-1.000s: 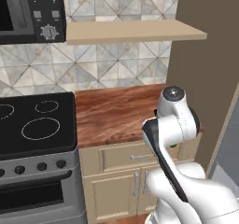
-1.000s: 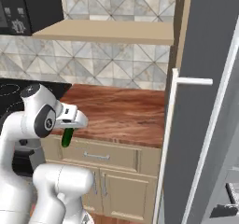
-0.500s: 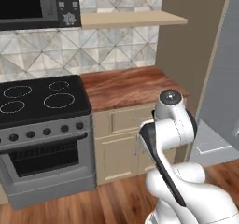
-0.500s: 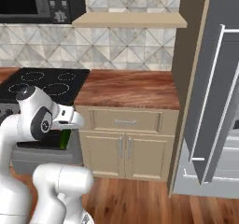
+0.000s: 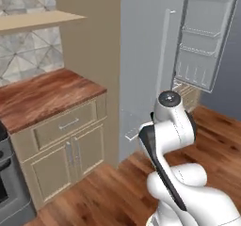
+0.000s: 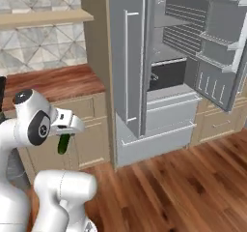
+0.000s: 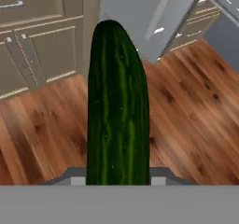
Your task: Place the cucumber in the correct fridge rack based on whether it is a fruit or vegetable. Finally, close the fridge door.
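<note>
- Left base view: the base had swung from the stove toward the tall grey fridge [image 5: 141,55], its door [image 5: 203,36] open.
- Right base view: the slender dark green cucumber [image 6: 63,143] hung clamped in the gripper [image 6: 64,135], well short of the lower grey fridge rack [image 6: 170,56].
- Hand view: the cucumber [image 7: 117,106] stood upright over wooden floor [image 7: 186,120]; delivery remained ahead.

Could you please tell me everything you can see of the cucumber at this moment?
The cucumber is a slender dark green rod with lighter green streaks along its length, a smooth, slightly speckled skin and a rounded far end. It is held in the shut gripper, reaching straight out from it in the hand view; its near end is hidden there. In the right base view it hangs below the gripper, in front of the cream cabinet doors, above the wooden floor and well short of the open fridge. Nothing else touches it.
</note>
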Robot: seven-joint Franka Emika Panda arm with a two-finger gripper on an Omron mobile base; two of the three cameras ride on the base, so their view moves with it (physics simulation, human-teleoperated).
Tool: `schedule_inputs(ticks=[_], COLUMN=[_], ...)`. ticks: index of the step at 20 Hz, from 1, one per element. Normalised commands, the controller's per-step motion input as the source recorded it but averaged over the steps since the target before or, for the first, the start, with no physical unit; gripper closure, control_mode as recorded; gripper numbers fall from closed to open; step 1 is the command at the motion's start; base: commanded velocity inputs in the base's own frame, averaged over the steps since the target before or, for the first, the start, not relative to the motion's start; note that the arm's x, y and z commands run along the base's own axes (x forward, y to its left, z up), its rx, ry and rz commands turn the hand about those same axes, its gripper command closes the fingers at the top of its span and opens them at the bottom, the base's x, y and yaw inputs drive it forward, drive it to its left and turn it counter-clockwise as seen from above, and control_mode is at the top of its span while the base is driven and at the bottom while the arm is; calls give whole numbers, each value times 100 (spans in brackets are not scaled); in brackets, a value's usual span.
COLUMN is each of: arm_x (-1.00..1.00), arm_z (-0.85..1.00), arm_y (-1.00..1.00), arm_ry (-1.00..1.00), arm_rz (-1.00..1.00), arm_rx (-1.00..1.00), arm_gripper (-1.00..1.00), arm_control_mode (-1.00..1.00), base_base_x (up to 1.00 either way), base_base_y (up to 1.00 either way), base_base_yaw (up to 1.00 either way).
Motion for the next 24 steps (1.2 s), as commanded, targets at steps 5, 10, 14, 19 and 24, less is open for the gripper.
schedule_inputs(ticks=[5,10,14,19,24], arm_x=[0,0,0,0,0], arm_z=[0,0,0,0,0], arm_y=[0,0,0,0,0], arm_ry=[0,0,0,0,0], arm_rz=[0,0,0,0,0], arm_rx=[0,0,0,0,0], arm_gripper=[100,100,100,100,100], arm_control_mode=[100,100,100,100,100], base_base_x=[-2,-1,26,94,100], base_base_y=[-20,-90,-94,-80,-63], base_base_yaw=[-84,-60,-42,-4,33])
